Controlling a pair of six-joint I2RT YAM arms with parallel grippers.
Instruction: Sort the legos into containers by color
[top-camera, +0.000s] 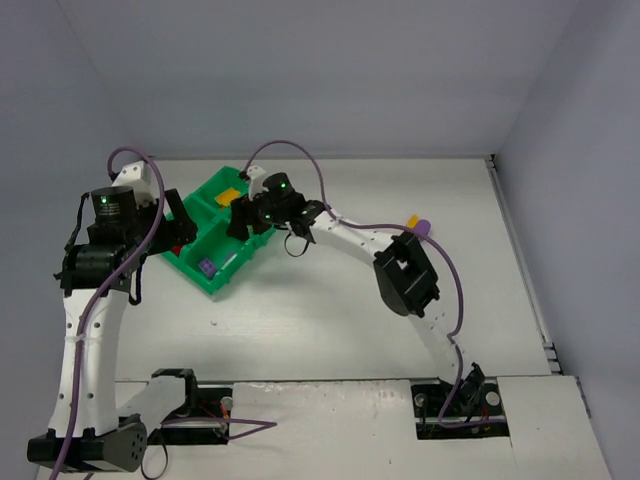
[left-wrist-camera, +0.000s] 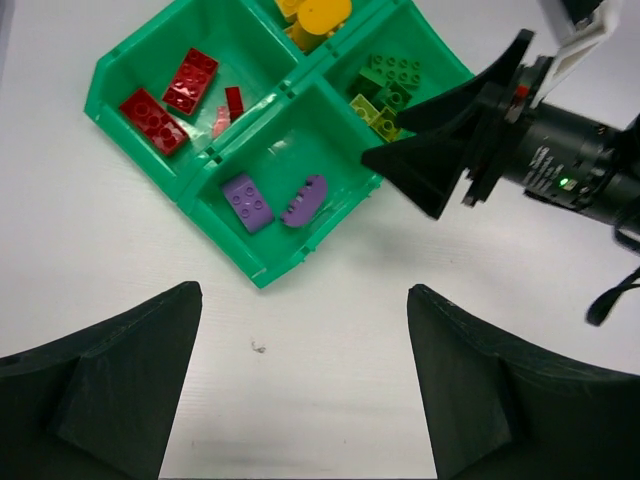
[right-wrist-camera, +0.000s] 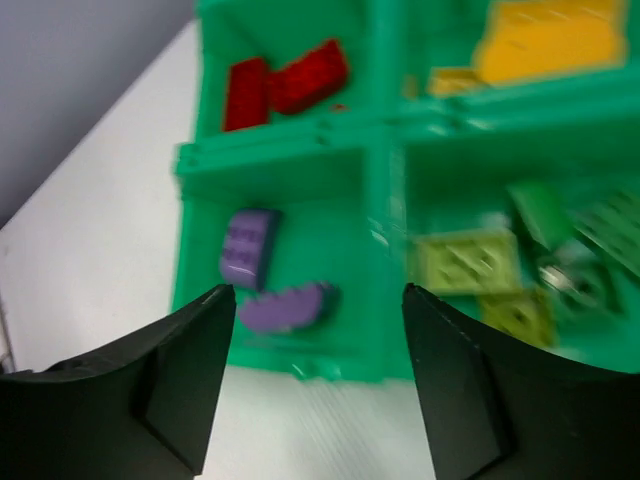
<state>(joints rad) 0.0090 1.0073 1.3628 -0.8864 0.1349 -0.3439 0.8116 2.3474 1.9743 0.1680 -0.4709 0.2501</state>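
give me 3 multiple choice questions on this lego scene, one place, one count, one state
1. Where do the purple legos in the tray lie?
A) among red ones
B) in a compartment of their own
C) on yellow ones

2. How many purple legos are in the tray?
A) two
B) four
C) none

3. How is the left gripper?
A) shut on a lego
B) shut, empty
C) open, empty

1 B: the left wrist view shows only purple in that compartment.
2 A: one flat brick and one curved piece lie there.
3 C: its fingers stand wide apart with nothing between.
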